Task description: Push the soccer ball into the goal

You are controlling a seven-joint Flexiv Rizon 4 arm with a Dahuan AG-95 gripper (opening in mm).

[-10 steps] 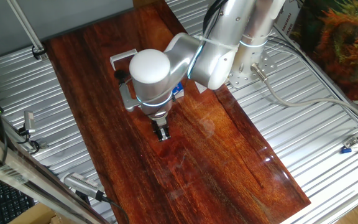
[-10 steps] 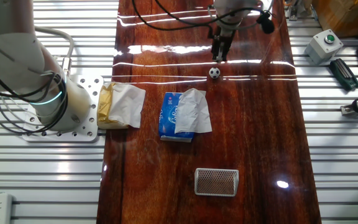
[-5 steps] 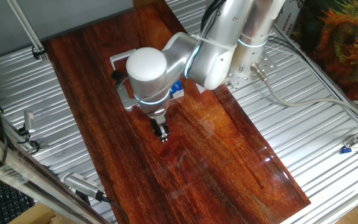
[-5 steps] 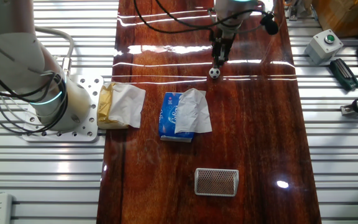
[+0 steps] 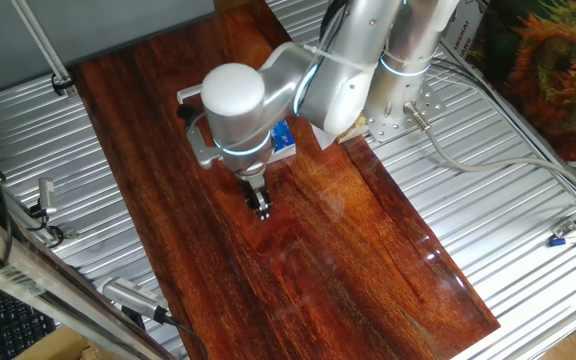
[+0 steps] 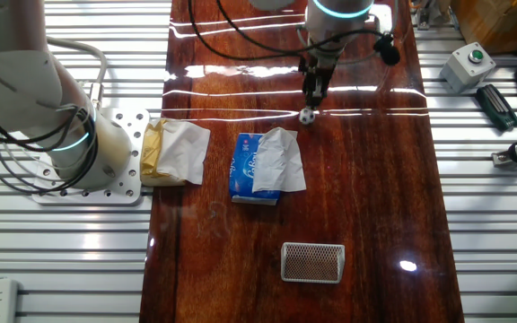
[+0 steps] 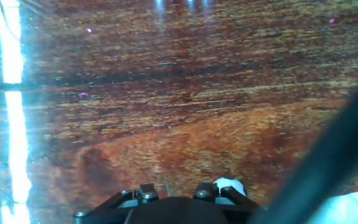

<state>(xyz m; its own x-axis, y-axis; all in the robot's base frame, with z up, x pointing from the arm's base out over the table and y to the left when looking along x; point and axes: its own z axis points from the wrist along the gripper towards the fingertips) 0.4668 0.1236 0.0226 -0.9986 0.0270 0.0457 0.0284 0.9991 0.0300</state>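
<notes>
Lying on the dark wooden bench (image 6: 366, 197), a blue packet (image 6: 243, 168) has white tissue (image 6: 277, 161) spilling from its top; beside it, at the bench's edge, sits crumpled white-and-tan paper (image 6: 173, 152). The goal (image 6: 312, 262) rests on the bench past the packet, well apart from the ball.

The tool (image 6: 312, 92) points straight down at the bench with its tips close together; whether they are fully closed cannot be told. The ball (image 6: 306, 117) sits on the bench right at the tool's tips, on the side facing the goal, and the hand view shows it peeking out just beside one fingertip (image 7: 205, 192).

Ribbed metal tabletop (image 6: 501, 233) flanks the bench on both sides. A grey box with a green button (image 6: 468, 65) stands on it at one side.
</notes>
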